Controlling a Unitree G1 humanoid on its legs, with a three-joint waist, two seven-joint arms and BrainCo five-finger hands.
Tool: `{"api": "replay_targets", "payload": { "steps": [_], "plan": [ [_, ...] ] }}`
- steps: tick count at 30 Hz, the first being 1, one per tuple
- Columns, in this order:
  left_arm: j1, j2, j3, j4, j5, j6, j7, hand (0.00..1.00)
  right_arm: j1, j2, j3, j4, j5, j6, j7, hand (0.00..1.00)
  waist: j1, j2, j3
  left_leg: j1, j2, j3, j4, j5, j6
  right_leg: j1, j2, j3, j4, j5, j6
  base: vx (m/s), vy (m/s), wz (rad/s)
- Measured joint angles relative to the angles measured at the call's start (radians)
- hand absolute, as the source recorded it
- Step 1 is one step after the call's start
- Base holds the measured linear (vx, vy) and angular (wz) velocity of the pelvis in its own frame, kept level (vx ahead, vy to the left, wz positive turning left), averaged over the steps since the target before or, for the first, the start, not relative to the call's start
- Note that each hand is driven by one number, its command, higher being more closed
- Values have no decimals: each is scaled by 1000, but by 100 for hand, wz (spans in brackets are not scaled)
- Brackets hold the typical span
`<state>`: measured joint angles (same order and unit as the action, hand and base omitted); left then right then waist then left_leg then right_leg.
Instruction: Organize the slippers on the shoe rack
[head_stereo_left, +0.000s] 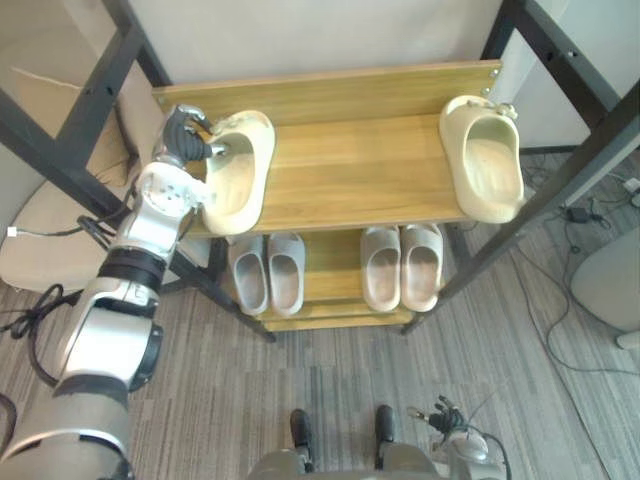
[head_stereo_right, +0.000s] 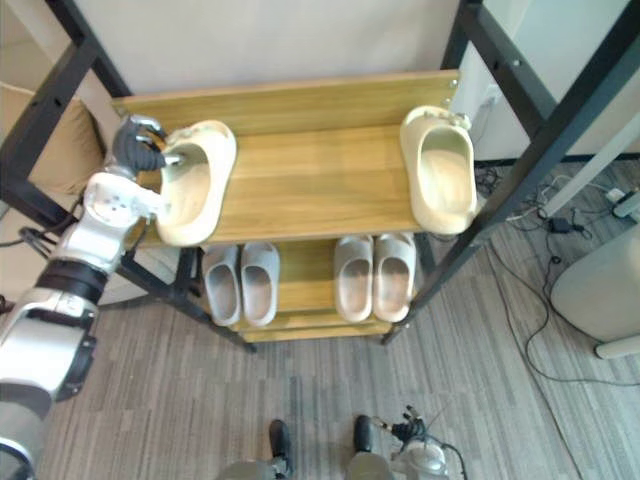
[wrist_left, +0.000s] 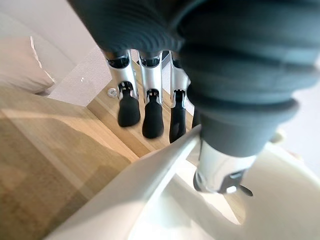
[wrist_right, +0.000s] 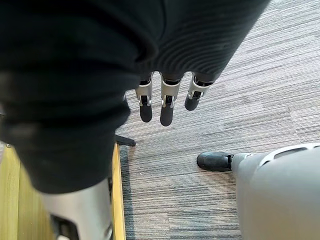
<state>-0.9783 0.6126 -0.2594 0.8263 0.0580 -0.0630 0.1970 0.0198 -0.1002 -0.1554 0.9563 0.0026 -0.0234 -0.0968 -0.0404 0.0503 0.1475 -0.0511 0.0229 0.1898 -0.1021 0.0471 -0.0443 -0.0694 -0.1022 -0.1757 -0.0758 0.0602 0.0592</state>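
Two cream slippers lie on the wooden top shelf (head_stereo_left: 350, 170) of the shoe rack. The left slipper (head_stereo_left: 240, 175) is at the shelf's left end, its front part hanging over the shelf edge. My left hand (head_stereo_left: 180, 140) grips its far end: the fingers (wrist_left: 152, 117) lie outside the rim and the thumb (wrist_left: 220, 170) reaches inside the slipper (wrist_left: 165, 200). The right slipper (head_stereo_left: 485, 165) rests alone at the right end. My right hand (head_stereo_left: 447, 415) hangs low over the carpet, its fingers (wrist_right: 167, 107) straight and holding nothing.
On the lower shelf stand a grey pair (head_stereo_left: 268, 272) and a beige pair (head_stereo_left: 402, 265). Black metal frame bars (head_stereo_left: 560, 180) cross on both sides of the rack. A cushioned seat (head_stereo_left: 40, 230) sits at the left. Cables (head_stereo_left: 580, 215) lie on the floor at the right.
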Motion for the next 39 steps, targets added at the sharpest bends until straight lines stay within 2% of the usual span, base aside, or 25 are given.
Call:
{"api": "replay_targets", "payload": {
  "steps": [7,14,20,25,31,36,39],
  "plan": [
    [0,-26,0,0,-2,14,17,100,2,22,-1,1,0,0,0,0,-2,-2,1,13,-3,6,0,0,1,10,-3,1,-1,4,0,-1,1,0],
    [-13,-87,-19,-12,-3,13,38,100,9,22,-3,1,0,-1,-1,0,-24,-3,2,18,-4,11,0,0,1,17,-5,1,-12,10,2,-6,2,-2],
    [-58,-127,-62,-12,-22,12,37,100,3,19,-12,0,1,-1,-2,0,-38,11,13,16,-4,11,0,0,1,14,-5,1,-12,10,2,0,0,0],
    [-93,-137,-84,-12,-24,7,36,100,-11,15,-20,-1,9,-5,-2,0,-49,30,36,15,-3,16,0,0,0,10,-3,8,-12,11,2,0,0,-3],
    [-132,-155,-84,-12,-33,1,35,100,-14,11,-20,-1,19,-6,-3,0,-51,32,37,-18,-7,19,0,4,6,-19,-6,26,-12,22,5,0,-1,-2],
    [-162,-163,-84,-10,-44,3,35,100,-25,13,-20,-1,33,-7,-4,0,-73,31,38,-38,-18,26,0,7,12,-49,-22,49,-12,35,16,-19,30,-7],
    [-181,-170,-84,-10,-46,3,35,100,-29,14,-20,-1,41,-7,-5,0,-76,29,43,-43,-22,35,0,9,15,-57,-24,56,-12,41,17,-9,23,-9]
  ]
}}
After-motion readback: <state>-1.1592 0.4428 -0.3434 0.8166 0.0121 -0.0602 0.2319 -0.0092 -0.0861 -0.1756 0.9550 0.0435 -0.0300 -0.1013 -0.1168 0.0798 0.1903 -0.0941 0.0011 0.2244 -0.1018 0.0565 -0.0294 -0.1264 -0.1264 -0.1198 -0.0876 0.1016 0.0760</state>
